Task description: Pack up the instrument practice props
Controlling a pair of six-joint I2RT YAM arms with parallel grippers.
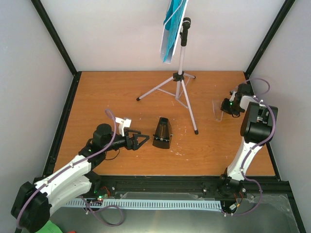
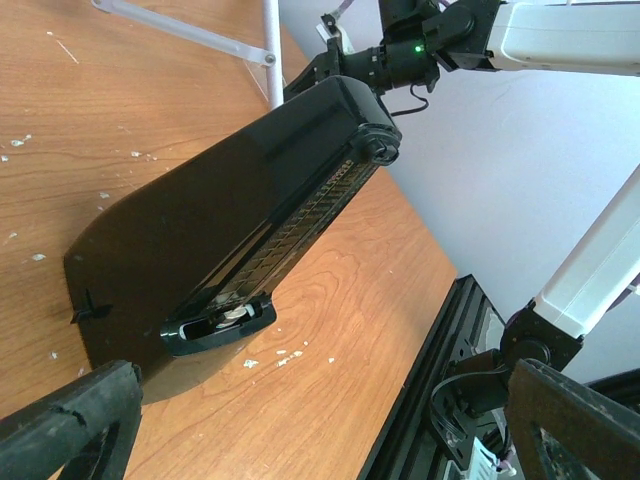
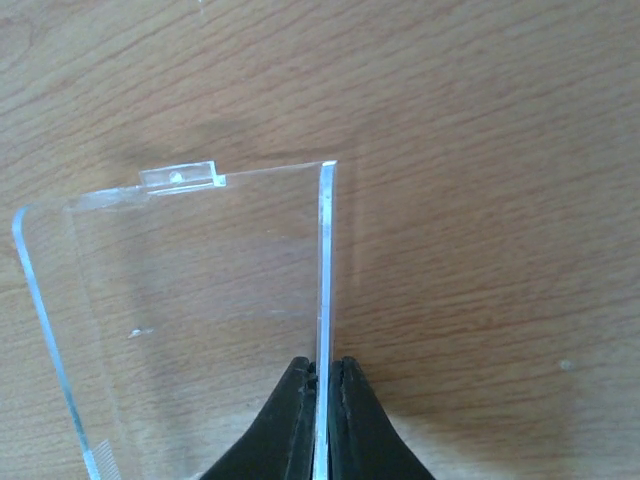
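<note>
The small black pyramid metronome (image 1: 163, 133) stands upright on the wooden table; in the left wrist view it (image 2: 250, 220) fills the middle. My left gripper (image 1: 145, 140) is open just left of it, its jaws wide apart and empty (image 2: 320, 378). The grey tripod music stand (image 1: 181, 80) stands at the back centre with cyan sheet-music pages (image 1: 171, 24) on its tray. My right gripper (image 1: 227, 106) is shut on the edge of a clear plastic panel (image 3: 200, 300), thin edge pinched between its fingertips (image 3: 320, 372), at the table's right side (image 1: 217, 110).
The stand's legs spread over the back middle of the table, one leg (image 1: 192, 114) reaching toward the metronome's right. A black frame rail (image 1: 194, 182) runs along the near table edge. White walls close in the back and sides.
</note>
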